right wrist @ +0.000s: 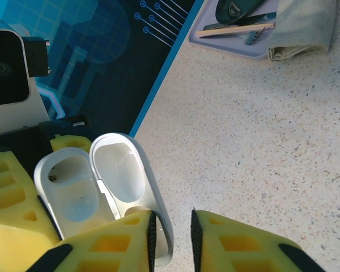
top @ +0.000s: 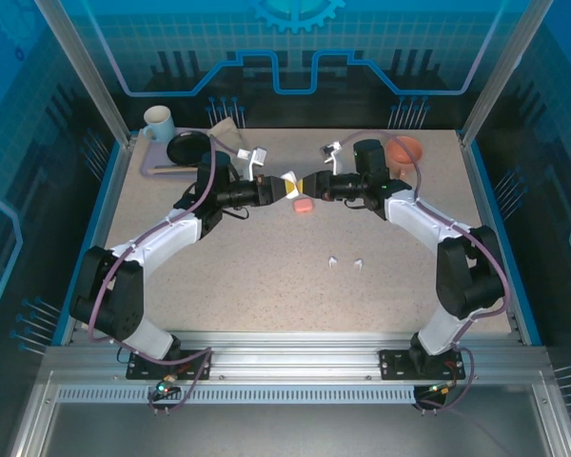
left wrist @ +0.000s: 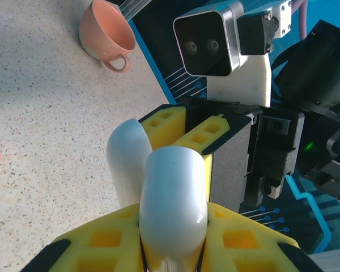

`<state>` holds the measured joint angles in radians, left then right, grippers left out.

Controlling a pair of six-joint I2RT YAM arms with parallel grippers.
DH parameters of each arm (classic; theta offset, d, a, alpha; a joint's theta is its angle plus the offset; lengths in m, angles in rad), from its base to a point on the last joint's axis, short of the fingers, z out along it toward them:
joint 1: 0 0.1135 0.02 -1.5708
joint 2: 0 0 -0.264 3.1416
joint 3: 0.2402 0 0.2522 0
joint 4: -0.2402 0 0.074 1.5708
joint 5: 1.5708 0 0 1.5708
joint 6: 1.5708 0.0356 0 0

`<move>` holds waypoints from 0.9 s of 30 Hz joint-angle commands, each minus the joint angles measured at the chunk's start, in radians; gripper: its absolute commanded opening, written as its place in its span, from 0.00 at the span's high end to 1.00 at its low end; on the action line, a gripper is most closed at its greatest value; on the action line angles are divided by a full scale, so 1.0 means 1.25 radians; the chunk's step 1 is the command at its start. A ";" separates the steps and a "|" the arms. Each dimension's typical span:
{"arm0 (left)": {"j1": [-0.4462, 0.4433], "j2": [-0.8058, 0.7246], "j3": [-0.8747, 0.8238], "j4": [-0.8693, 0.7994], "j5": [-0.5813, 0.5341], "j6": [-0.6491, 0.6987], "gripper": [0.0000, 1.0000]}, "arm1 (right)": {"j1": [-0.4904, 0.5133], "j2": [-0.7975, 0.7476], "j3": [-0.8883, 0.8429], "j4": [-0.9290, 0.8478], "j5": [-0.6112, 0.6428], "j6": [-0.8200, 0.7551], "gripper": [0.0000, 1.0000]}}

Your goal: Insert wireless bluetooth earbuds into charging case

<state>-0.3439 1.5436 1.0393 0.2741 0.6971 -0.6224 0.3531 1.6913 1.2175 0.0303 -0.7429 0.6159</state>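
One open white case point(right wrist: 99, 187) is clamped by the left claw point(left wrist: 173, 249); the right claw point(right wrist: 173, 235) is parted narrowly beside its lid.

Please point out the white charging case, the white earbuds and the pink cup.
white charging case point(right wrist: 116, 167): right wrist view, inside of the open lid.
white earbuds point(top: 333, 261): top view, the left bud of the pair.
pink cup point(left wrist: 109, 28): left wrist view, its inner wall.

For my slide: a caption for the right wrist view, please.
Open, empty white charging case, right gripper at its lid's rim.
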 commanded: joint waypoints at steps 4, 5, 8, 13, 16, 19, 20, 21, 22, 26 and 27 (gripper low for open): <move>-0.002 0.001 0.020 0.027 0.031 0.006 1.00 | 0.004 0.013 0.021 0.023 -0.021 0.010 0.77; -0.002 0.001 0.020 0.026 0.032 0.006 1.00 | 0.003 0.014 0.018 0.032 -0.027 0.016 0.77; -0.002 0.001 0.021 0.031 0.036 0.005 1.00 | 0.002 0.015 0.012 0.050 -0.050 0.027 0.76; -0.002 -0.001 0.024 0.044 0.041 -0.003 1.00 | -0.003 0.024 0.005 0.063 -0.087 0.043 0.77; -0.002 -0.007 0.023 0.053 0.039 -0.008 1.00 | -0.007 0.025 -0.003 0.068 -0.098 0.048 0.79; -0.002 -0.011 0.025 0.060 0.037 -0.012 1.00 | -0.014 0.020 -0.012 0.070 -0.099 0.048 0.88; -0.002 -0.011 0.026 0.062 0.037 -0.012 1.00 | -0.015 0.018 -0.015 0.074 -0.101 0.051 0.91; -0.002 -0.010 0.027 0.063 0.037 -0.014 1.00 | -0.016 0.016 -0.016 0.075 -0.101 0.052 0.93; -0.002 -0.009 0.028 0.066 0.038 -0.017 1.00 | -0.018 0.015 -0.018 0.076 -0.101 0.053 0.95; -0.003 -0.002 0.030 0.069 0.039 -0.020 1.00 | -0.026 0.012 -0.017 0.083 -0.100 0.063 1.00; -0.003 -0.002 0.030 0.068 0.036 -0.019 1.00 | -0.028 0.011 -0.017 0.088 -0.100 0.068 1.00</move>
<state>-0.3431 1.5436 1.0397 0.3122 0.7055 -0.6529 0.3317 1.7081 1.2053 0.1093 -0.8467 0.6704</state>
